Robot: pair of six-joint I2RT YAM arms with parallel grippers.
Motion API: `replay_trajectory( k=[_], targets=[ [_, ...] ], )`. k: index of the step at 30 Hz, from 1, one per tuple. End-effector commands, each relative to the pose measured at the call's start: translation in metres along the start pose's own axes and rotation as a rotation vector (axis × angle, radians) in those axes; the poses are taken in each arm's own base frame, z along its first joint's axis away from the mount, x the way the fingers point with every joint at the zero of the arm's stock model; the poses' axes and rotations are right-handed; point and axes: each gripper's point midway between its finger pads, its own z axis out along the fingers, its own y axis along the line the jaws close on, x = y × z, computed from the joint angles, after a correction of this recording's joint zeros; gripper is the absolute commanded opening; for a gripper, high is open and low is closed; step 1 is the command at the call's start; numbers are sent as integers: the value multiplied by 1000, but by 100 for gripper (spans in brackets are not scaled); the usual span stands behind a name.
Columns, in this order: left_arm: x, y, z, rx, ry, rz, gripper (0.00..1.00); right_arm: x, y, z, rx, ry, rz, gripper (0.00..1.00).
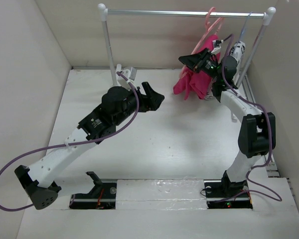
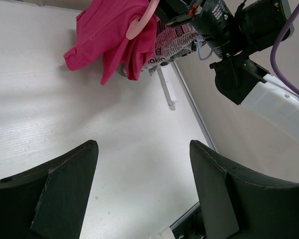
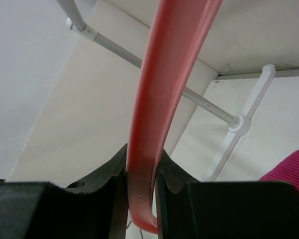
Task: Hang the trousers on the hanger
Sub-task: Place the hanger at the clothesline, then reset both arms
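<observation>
The magenta trousers (image 1: 194, 79) hang folded over the salmon-pink hanger (image 1: 213, 25) at the right end of the rail. They also show in the left wrist view (image 2: 112, 37), draped over the hanger's bar (image 2: 142, 22). My right gripper (image 1: 205, 59) is shut on the hanger; in the right wrist view the hanger's bar (image 3: 162, 99) runs up between the black fingers (image 3: 104, 184). My left gripper (image 1: 157, 98) is open and empty, above the table's middle, left of the trousers. Its fingers (image 2: 65, 184) stand wide apart.
A white clothes rail (image 1: 184, 14) on two posts spans the back. A white garment with black lettering (image 2: 172, 42) and a light-blue wire hanger (image 1: 244, 27) hang behind the trousers. Box walls close in left, right and behind.
</observation>
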Motion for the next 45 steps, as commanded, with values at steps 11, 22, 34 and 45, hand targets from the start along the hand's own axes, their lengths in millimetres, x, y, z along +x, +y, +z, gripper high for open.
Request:
replay_trajectory(
  k=[11,22,34,45],
  targets=[
    [-24,-4,-14,10,-84,3,77,-20,75,-26,-75,-90,-372,100],
    [-66,6,-34,-120,-188,55,99,-68,122,-100,327,-249,-755,100],
    [-70,3,-38,-114,-187,74,99,-77,69,-182,817,-153,-915,100],
    [-69,47,-64,-326,-194,109,99,-15,160,-208,469,-119,-1076,100]
  ],
)
